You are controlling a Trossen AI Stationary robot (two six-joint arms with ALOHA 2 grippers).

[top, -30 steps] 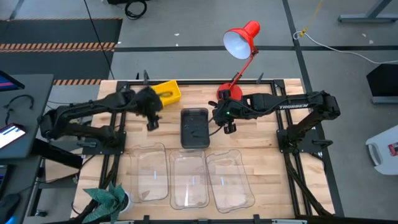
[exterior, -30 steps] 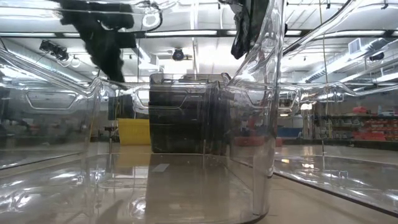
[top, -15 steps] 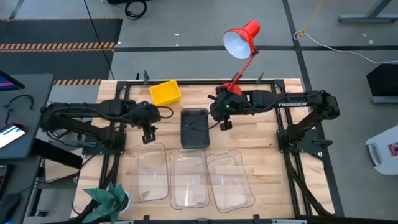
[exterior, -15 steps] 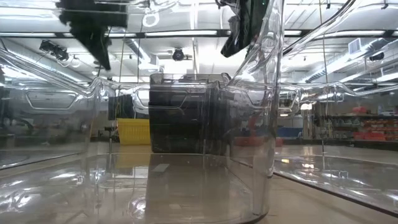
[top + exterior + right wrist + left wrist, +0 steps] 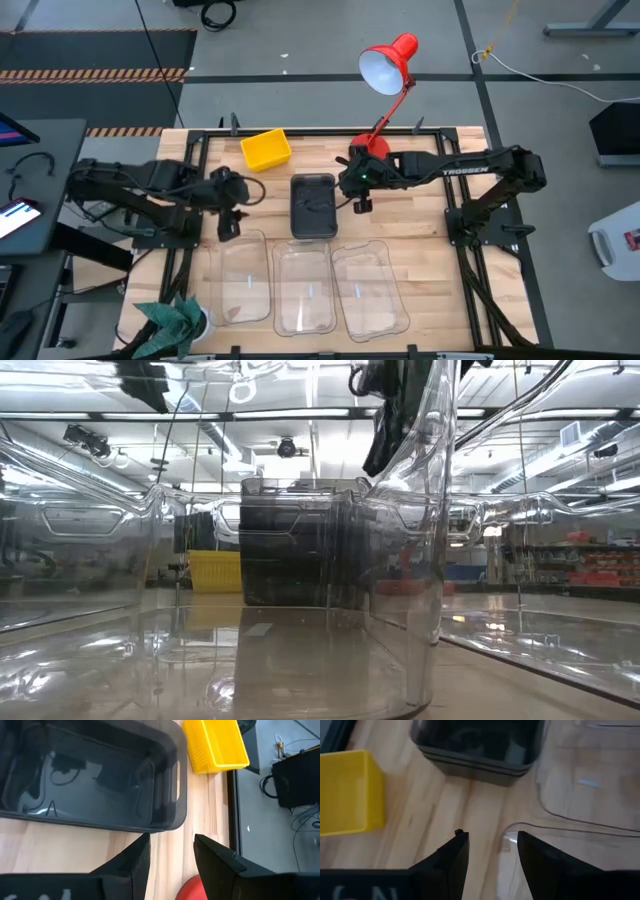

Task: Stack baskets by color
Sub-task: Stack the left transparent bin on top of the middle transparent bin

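Observation:
A yellow basket rests on its base at the table's far side. A nested stack of smoky-grey baskets stands mid-table, its layered rims showing in the left wrist view. Three clear baskets sit side by side along the near edge. My left gripper hangs open over the far end of the left clear basket, touching nothing. My right gripper hangs open just right of the grey stack, above the tabletop.
A red desk lamp stands on its base at the far edge, close behind my right gripper. A green plant sits at the near left corner. Bare wood lies between the yellow basket and the grey stack.
My left gripper has swung from beside the yellow basket toward the near edge and risen, ending over the left clear basket's far end, still open. My right gripper has stayed almost in place. No basket has moved.

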